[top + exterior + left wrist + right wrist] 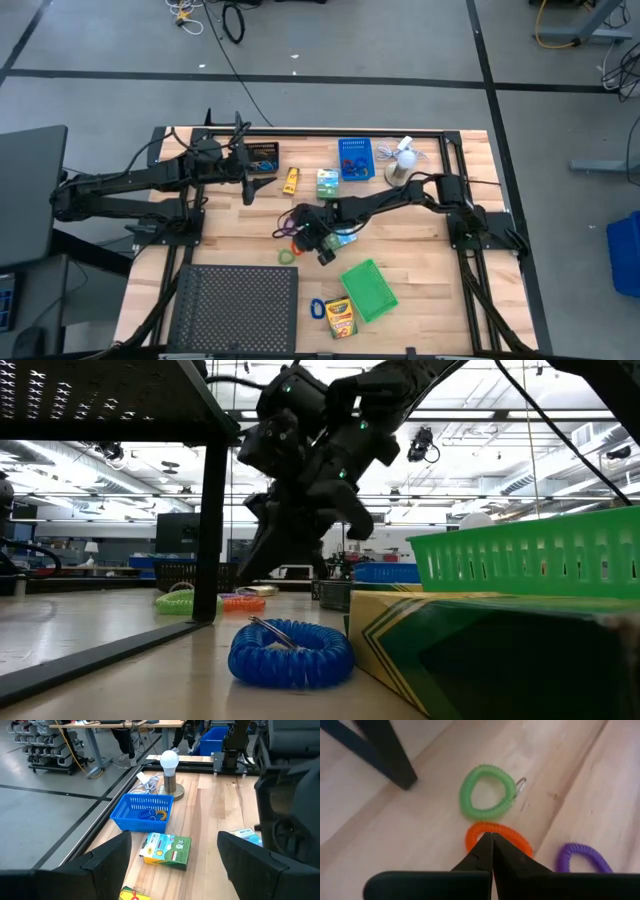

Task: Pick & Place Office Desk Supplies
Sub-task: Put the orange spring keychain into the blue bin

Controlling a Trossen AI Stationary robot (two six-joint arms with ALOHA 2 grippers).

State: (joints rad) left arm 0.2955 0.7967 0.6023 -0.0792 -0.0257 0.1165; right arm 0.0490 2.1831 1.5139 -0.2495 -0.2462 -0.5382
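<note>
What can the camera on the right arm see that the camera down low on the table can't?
Only the right wrist view shows the purple loop and the right pincer shut, tips over the orange loop.

Only the low view shows the blue loop, the crayon box and the green bin.

Both show the green loop and the orange loop on the table.

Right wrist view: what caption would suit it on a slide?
Right end effector, fingers shut, above an orange coiled loop, beside green and purple coiled loops on the wooden table.
</note>
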